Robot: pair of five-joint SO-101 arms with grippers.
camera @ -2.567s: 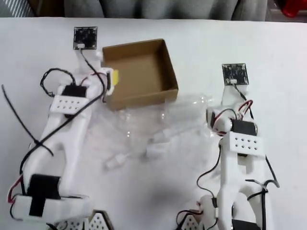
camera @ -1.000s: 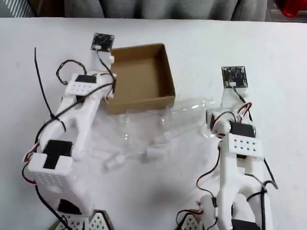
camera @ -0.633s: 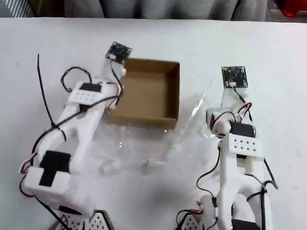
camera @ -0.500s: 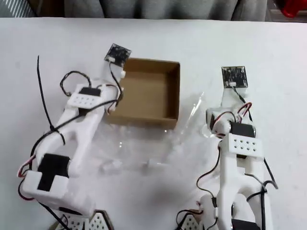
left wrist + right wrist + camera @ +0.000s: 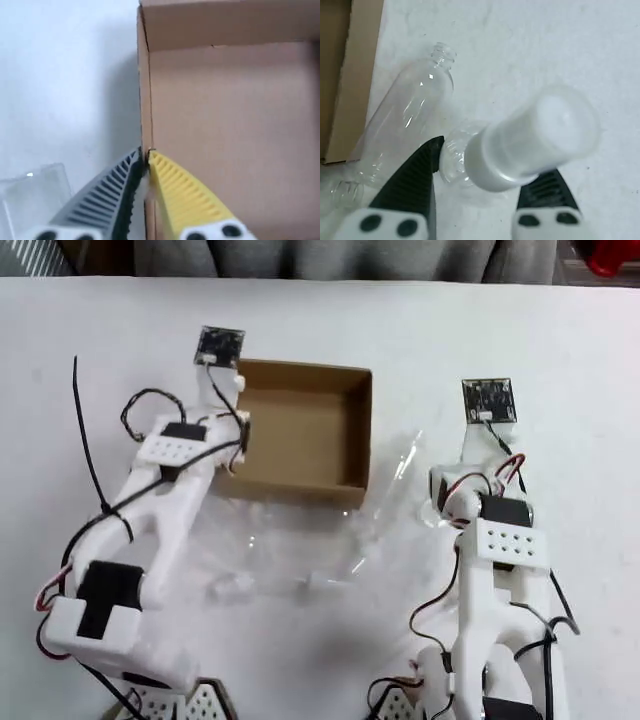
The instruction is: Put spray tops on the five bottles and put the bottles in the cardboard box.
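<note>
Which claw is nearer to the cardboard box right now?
Left. The left claw pinches the cardboard box wall; the right claw holds a bottle apart from it.

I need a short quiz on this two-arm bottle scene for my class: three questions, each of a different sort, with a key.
1. True or false: the uncapped bottle lies inside the cardboard box.
2. What does the left gripper clamp? A) the cardboard box's side wall B) a bottle C) a loose cable
3. Name the white thing between the fingers of the right gripper.

Key
1. False: it lies on the table beside the box.
2. A
3. A spray top.
</note>
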